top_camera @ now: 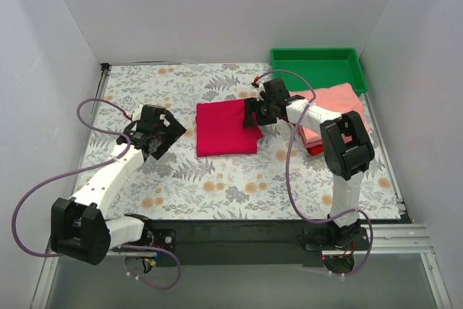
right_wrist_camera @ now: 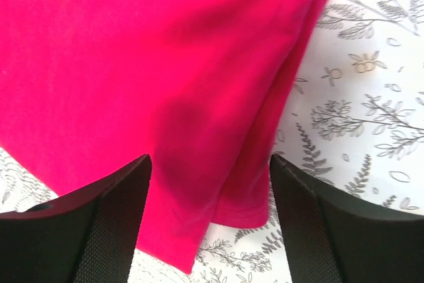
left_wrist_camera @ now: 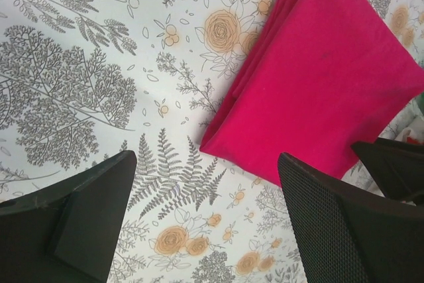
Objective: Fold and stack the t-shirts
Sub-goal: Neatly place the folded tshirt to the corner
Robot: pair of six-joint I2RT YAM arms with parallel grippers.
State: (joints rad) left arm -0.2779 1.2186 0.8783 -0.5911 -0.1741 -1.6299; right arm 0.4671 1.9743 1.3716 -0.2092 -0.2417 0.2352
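The crimson shirt (top_camera: pixel 226 129) lies folded in a rough square at the middle of the floral worktop (top_camera: pixel 217 182). Its right edge is partly covered by the right gripper (top_camera: pixel 252 117). In the right wrist view, that gripper (right_wrist_camera: pixel 209 164) has its jaws wide, one on each side of a loose corner of the shirt (right_wrist_camera: pixel 132 64), which runs out of the picture at the top and left. Whether the jaws touch the cloth cannot be told. To the right, the pink shirt (top_camera: pixel 340 99) lies folded in front of the green tray (top_camera: pixel 315 63), with the right arm across its near part. Under it only a thin strip of the red shirt (top_camera: pixel 312 149) shows. The left gripper (top_camera: pixel 168 135) is left of the crimson shirt and apart from it. Its jaws (left_wrist_camera: pixel 207 158) are wide and empty over bare worktop (left_wrist_camera: pixel 79 64). The shirt's stacked edges (left_wrist_camera: pixel 331 77) are at upper right there, cut off by the frame.
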